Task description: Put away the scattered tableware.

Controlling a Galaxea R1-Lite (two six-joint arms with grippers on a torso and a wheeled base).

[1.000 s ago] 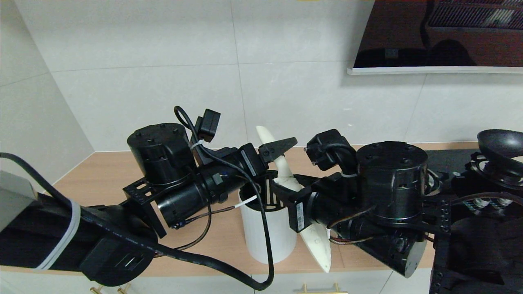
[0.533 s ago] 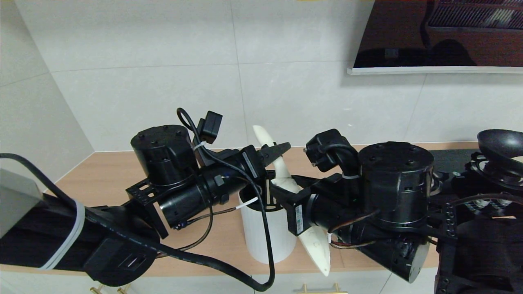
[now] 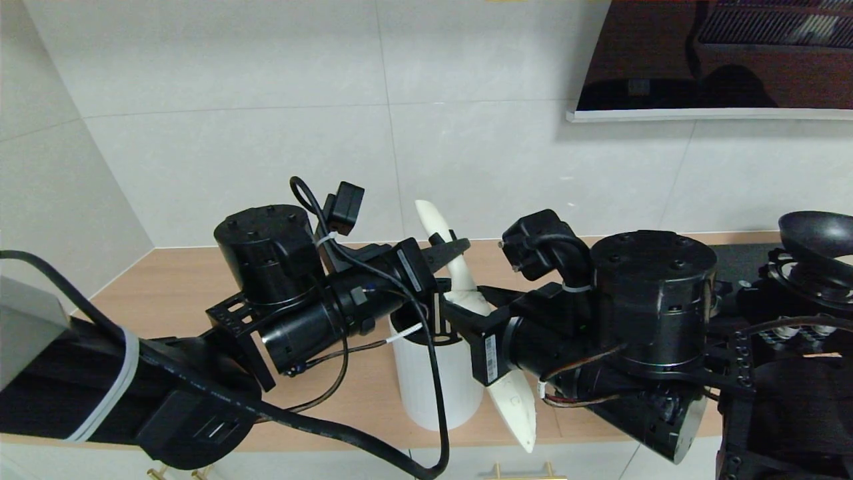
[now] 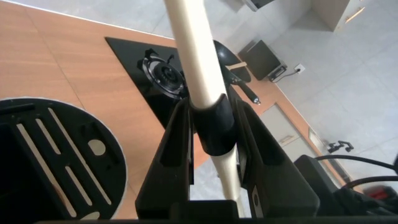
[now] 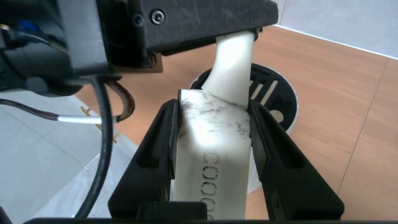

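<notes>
Long cream knife [image 3: 461, 277] is mid-frame in head view, tilted: thin handle end toward upper ctr, broad blade toward lower ctr. It's off the table, held at two spots, and hangs over the white cylindrical holder w/ black slotted lid [image 3: 436, 387]. The holder stands on the light wood table [image 3: 166, 280], lower ctr. The knife isn't in any slot yet.

Left claw [image 3: 446, 245]: fingers pinched tight on the round handle, nothing else in it. Right claw [image 5: 214, 109]: fingers closed flat on the wider, smudged base of the blade.

Step in hand, my read: a re-grip between the two claws so the knife can go into the lid.

To do it well:
- Only one claw should let go, and only once the other's hold is firm. The handle looks smooth and round, prob. slippery.
- Bring the knife upright and line it up w/ a slot wide enough for it.
- Lower it slowly, no forcing. The holder looks light and could tip if pushed sideways.
- Which end should go down first, can't tell.

Counts:
- 1 knife
- 1 holder
- 2 claws, both on the spatula
- Several slots in the lid, exact no. unclear

Further out, right side of frame: 1 black hob [image 4: 140, 59] and 1 black pan [image 3: 816, 233] over it.
</notes>
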